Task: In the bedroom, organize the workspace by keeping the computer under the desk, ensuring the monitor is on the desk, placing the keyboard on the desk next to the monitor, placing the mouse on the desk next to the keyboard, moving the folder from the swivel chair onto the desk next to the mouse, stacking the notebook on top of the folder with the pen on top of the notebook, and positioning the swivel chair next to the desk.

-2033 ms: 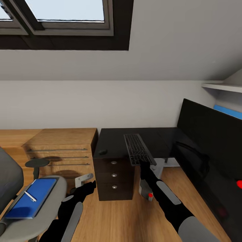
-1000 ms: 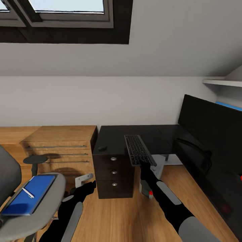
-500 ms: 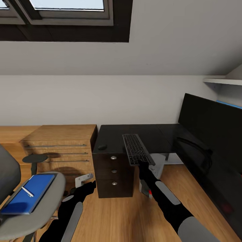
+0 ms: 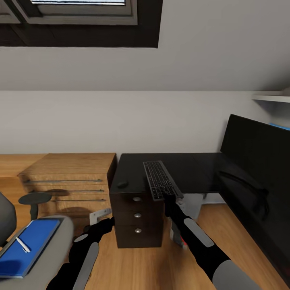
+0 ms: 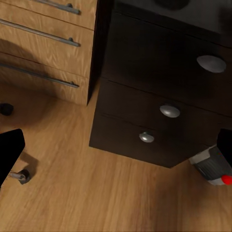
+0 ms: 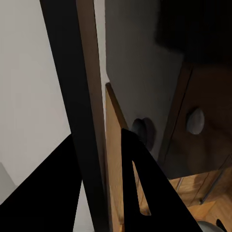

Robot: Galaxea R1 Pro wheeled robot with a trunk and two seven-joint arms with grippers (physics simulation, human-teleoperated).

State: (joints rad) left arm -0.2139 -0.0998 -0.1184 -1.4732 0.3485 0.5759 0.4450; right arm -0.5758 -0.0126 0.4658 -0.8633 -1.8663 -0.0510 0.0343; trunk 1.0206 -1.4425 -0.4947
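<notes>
No legible text, labels, brand marks, numbers or signs anywhere. Key legends on the keyboard (image 4: 160, 180) too small to resolve. Front panel of the computer (image 5: 213, 166) beside the desk (image 4: 193, 167) unmarked apart from a plain red light.

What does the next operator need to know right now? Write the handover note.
Right gripper: shut on the keyboard, gripping its near end; the keyboard is in the air above the desk.
Left gripper: low beside the drawer unit, holding nothing; whether open or shut cannot be told.
Done: monitor on the desk, mouse on the desk left of the keyboard, computer on the floor under the desk.
Left: release the keyboard next to the monitor, and place the mouse beside it. The folder with the pen on it is on the swivel chair; move it to the desk, stack notebook and pen, then park the chair.
</notes>
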